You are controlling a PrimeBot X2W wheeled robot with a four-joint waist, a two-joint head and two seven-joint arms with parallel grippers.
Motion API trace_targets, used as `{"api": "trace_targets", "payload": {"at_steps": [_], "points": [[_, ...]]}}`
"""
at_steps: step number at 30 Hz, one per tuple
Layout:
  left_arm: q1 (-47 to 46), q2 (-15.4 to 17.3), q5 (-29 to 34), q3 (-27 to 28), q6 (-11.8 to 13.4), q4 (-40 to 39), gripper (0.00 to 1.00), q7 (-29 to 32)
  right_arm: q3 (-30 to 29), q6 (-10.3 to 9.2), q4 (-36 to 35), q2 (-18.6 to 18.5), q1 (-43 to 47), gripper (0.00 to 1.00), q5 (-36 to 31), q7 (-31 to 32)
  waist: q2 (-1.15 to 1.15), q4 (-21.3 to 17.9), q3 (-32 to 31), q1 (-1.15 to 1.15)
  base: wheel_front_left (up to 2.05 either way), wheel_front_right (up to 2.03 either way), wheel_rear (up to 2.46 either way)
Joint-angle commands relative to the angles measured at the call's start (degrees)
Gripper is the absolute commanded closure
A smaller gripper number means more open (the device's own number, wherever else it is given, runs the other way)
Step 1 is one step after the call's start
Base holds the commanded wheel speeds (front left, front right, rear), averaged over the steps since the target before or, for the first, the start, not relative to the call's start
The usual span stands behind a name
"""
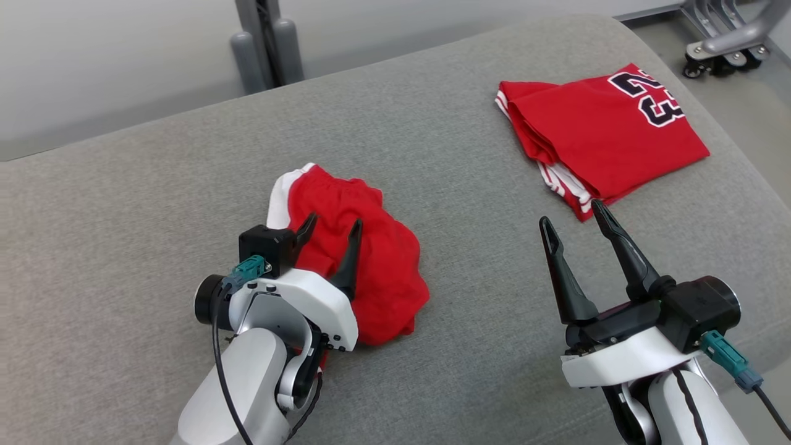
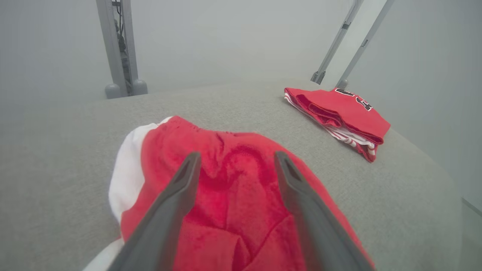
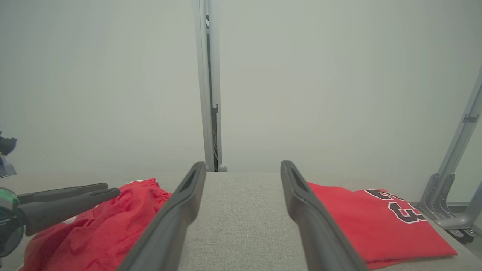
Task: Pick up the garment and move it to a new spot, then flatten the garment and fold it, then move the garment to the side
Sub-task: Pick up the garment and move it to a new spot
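Item: crumpled shorts (image 1: 386,272), cushion (image 1: 432,154) front-left. Left end effector (image 1: 334,221), right end effector (image 1: 571,213): both released. Suggested: pinch opposite edges, spread flat.

Counter (image 1: 469,161): carries both cloth items, which lie well apart.
Garment (image 1: 377,259): on the counter, left of centre, toward the near edge.
Folded jersey (image 1: 605,136): on the counter, far right, behind and to the right of the garment.
Left gripper (image 1: 334,224): over the near part of the garment, fingers pointing away across it.
Right gripper (image 1: 571,213): over bare counter, right of the garment, its fingertips just before the jersey's near edge.
Post (image 1: 266,43): behind the counter's far edge, left of centre.
Wheeled frame (image 1: 723,43): on the floor beyond the counter's far right corner.
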Motion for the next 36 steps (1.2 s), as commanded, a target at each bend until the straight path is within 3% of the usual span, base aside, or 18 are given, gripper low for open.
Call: {"api": "trace_targets", "payload": {"at_steps": [1, 19, 26, 36], "points": [[-0.42, 0.25, -0.27, -0.04, 0.30, -0.74, 0.00, -0.63, -0.03, -0.02, 0.06, -0.18, 0.31, 0.00, -0.25, -0.02, 0.00, 1.19, -0.68, 0.00, 0.00, 0.00, 0.00], [14.25, 5.89, -0.19, 4.42, 5.10, -19.80, 0.00, -8.91, 0.44, -0.02, 0.38, -1.69, 3.81, 0.00, 0.09, -0.03, 0.00, 13.09, -6.88, 0.00, 0.00, 0.00, 0.00], [20.79, 6.76, 1.38, 6.66, 9.77, -22.41, 0.00, -11.56, 0.44, -0.02, 0.57, -1.55, 5.64, 0.00, 0.33, -0.02, 0.00, 15.84, -9.48, 0.00, 0.00, 0.00, 0.00], [26.82, 8.28, 4.85, 8.41, 10.48, -23.21, 0.00, -13.68, -2.24, -0.02, -0.55, -1.16, 9.15, 0.00, 0.18, -0.02, 0.00, 19.54, -11.52, 0.00, 0.00, 0.00, 0.00]]}}
